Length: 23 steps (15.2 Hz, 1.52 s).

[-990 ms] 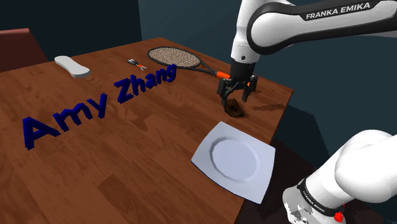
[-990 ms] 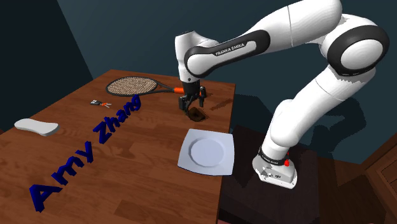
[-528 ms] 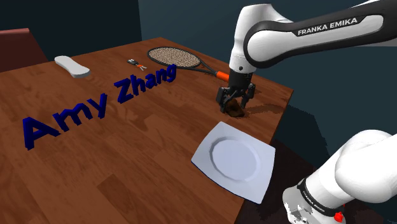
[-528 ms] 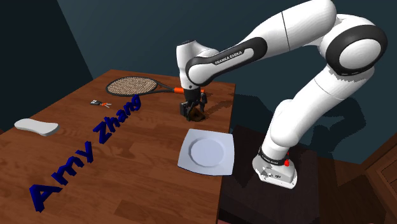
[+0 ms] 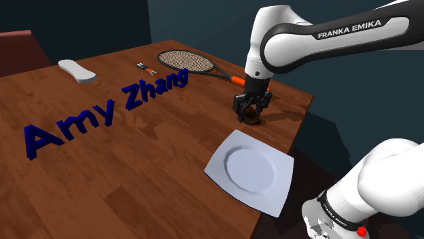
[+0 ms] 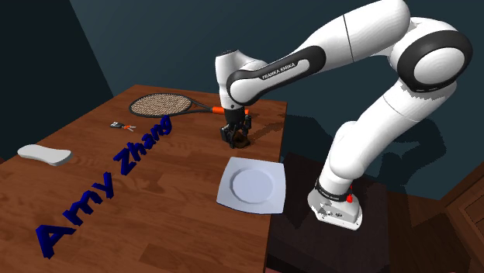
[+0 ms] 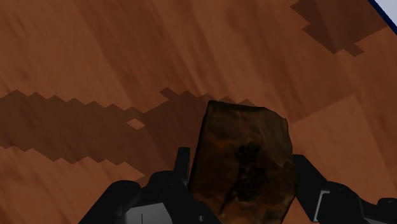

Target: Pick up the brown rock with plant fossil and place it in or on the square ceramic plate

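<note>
One rock (image 7: 245, 159), one plate (image 5: 250, 170), one arm: the black gripper (image 7: 242, 175) stands upright over a wooden table (image 5: 136, 156) with its two fingers (image 7: 181, 167) clenched on the sides of the rock. The rock sits between the fingers near the table's edge, at the shoulder view's right. It is just beyond the square white plate and apart from it, and whether it touches the wood cannot be told. One racket (image 5: 185, 61) lies behind the gripper, its orange-banded handle pointing toward it. Farther along the table lie one small tool (image 5: 145, 67) and one flat white object (image 5: 77, 70). Raised blue lettering (image 5: 102, 112) reading "Amy Zhang" runs across the tabletop. Nothing lies between rock and plate. In the wrist view the rock is a dark brown slab with angular corners, and a black branching plant print marks its face.
</note>
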Tool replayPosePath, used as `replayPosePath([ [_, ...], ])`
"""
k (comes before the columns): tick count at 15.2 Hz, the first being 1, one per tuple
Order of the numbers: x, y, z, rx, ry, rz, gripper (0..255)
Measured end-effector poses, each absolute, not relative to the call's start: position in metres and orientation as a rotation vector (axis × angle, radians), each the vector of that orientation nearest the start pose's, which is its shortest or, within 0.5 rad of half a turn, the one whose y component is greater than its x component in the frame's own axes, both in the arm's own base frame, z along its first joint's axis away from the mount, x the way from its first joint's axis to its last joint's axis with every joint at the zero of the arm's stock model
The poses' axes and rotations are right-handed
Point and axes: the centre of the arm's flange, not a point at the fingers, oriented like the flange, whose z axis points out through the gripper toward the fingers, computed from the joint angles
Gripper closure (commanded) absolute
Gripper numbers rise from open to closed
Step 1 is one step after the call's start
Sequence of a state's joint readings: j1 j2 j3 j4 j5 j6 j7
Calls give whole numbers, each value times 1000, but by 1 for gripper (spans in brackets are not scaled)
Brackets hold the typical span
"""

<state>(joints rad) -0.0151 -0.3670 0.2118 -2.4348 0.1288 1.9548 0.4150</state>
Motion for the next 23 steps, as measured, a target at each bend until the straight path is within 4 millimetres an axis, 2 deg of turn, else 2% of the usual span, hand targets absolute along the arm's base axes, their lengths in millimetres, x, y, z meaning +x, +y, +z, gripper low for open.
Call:
replayPosePath([
  [9, 407, 92, 430, -3098, 455, 196, 255],
  [23, 407, 91, 501, -3098, 456, 196, 255],
])
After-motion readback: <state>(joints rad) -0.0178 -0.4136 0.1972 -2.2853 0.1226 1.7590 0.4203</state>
